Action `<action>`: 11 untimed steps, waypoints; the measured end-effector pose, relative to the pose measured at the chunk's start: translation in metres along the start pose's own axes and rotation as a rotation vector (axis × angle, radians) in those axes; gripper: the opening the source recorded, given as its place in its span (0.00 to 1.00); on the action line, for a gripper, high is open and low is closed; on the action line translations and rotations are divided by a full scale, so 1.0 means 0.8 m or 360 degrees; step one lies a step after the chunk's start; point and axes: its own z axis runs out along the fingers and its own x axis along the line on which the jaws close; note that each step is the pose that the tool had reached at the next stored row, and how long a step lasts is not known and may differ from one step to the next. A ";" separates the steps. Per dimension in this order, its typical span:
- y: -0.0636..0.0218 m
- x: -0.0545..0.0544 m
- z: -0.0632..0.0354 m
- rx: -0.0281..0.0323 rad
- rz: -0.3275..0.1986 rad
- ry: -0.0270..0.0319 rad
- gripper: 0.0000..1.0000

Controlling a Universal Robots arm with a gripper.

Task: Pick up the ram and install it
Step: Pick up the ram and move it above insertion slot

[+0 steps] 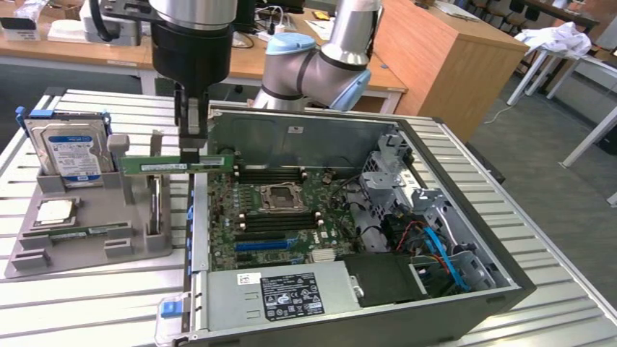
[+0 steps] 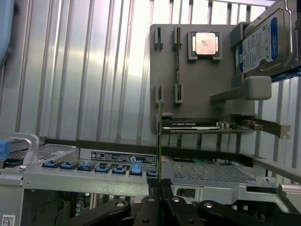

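The ram (image 1: 159, 166) is a long green stick with a white label, held level in the air. My gripper (image 1: 193, 155) is shut on it near its middle, coming straight down from above. The stick hangs over the left wall of the open computer case (image 1: 482, 289), not yet over the motherboard (image 1: 289, 238). Black memory slots (image 1: 274, 215) lie beside the bare CPU socket (image 1: 282, 194). In the wrist view the ram (image 2: 159, 141) shows edge-on as a thin line rising from between my fingers (image 2: 146, 207).
A grey parts holder (image 1: 87, 256) stands left of the case on the slatted table. It carries a blue-labelled hard drive (image 1: 72, 152), a square silver CPU chip (image 1: 56, 212), another green stick (image 1: 92, 232) and an upright card (image 2: 193, 125). The power supply (image 1: 279, 293) fills the case's near side.
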 end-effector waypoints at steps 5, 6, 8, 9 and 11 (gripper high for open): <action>-0.007 0.001 0.000 0.00001 0.0000 0.00000 0.12; -0.009 0.001 0.000 0.00001 0.0000 0.00000 0.12; -0.012 0.001 0.000 0.00000 0.0000 0.00001 0.12; -0.013 0.001 -0.001 0.00000 0.0000 0.00000 0.12; -0.016 0.001 -0.001 -0.00001 0.0000 0.00001 0.12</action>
